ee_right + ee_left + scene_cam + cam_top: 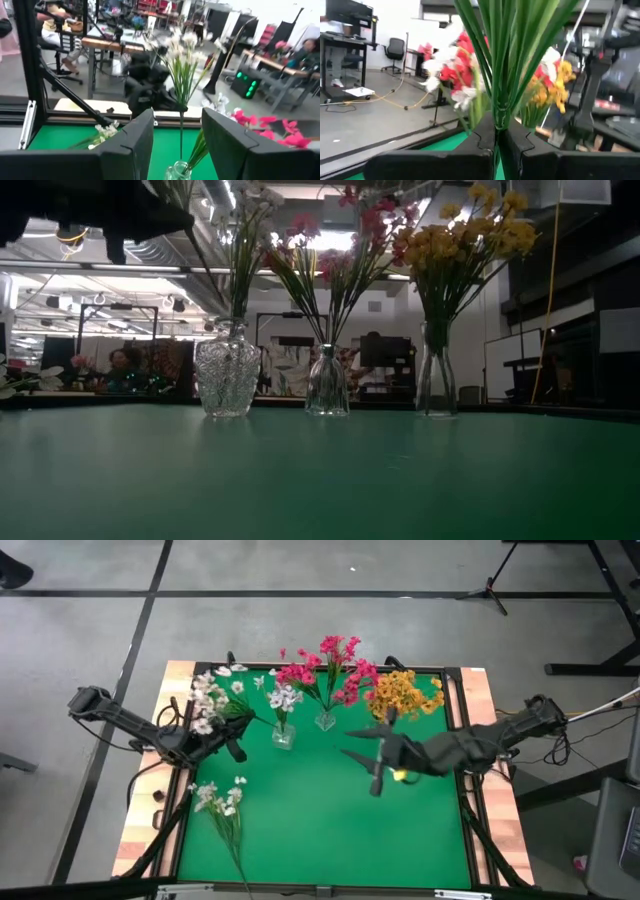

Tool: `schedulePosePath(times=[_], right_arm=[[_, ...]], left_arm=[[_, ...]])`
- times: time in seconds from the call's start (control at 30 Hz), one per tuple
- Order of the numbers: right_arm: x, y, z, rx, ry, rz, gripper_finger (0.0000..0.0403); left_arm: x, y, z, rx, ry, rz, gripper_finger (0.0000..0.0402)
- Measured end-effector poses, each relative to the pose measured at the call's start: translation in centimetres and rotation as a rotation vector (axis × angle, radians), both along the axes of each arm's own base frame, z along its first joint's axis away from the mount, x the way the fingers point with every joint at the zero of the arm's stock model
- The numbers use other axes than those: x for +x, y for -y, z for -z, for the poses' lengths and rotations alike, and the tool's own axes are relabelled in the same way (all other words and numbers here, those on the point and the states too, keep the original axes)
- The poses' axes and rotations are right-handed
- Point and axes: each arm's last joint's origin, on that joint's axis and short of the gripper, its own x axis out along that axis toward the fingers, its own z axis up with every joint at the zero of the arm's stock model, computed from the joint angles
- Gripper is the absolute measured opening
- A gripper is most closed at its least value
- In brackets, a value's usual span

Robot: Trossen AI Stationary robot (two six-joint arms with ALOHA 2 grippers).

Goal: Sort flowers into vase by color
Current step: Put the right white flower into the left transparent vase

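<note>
a robotics lab: exposed ceiling ducts, desks with monitors, office chairs, floor cables.

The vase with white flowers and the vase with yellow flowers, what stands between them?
In the low view, the vase with pink flowers stands between the white-flower vase and the yellow-flower vase.

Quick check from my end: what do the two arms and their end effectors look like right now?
Both are dark, jointed arms with black cables trailing from their bases. The left end effector has two flat black fingers with notched inner edges. The right end effector has broad, black, slab-like fingers and a small yellow patch near its wrist.
</note>
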Motion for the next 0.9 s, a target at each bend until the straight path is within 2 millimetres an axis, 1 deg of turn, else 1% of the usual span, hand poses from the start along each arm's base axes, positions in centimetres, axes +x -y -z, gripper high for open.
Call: schedulePosePath(times=[0.07,0.17,0.3,0.47,0.77,0.9], right_arm=[[-0.9,-1.1,-0.3,-0.016,0.009,0.011,0.0166],[-1.6,-2.4,-0.3,-0.040,0.005,0.029,0.0166],[-2.2,-3.3,-0.2,-0.050,-0.002,0.037,0.0166],[-2.4,-3.6,-0.1,-0.057,-0.009,0.056,0.0166],[-2.4,-3.6,0.1,-0.067,-0.025,0.057,0.0166],[-2.4,-3.6,0.3,-0.035,-0.035,0.059,0.0166]], left_arm=[[-0.3,-0.3,0.7,-0.008,0.040,-0.007,0.0003],[-0.6,-0.4,1.3,-0.007,0.071,0.032,0.0003],[-0.4,-0.4,1.6,0.010,0.064,0.065,0.0003],[0.0,-0.4,1.7,0.048,0.018,0.060,0.0003],[1.0,-0.3,3.0,0.084,-0.086,0.040,0.0003],[1.2,-0.6,3.2,0.085,-0.103,0.020,0.0003]])
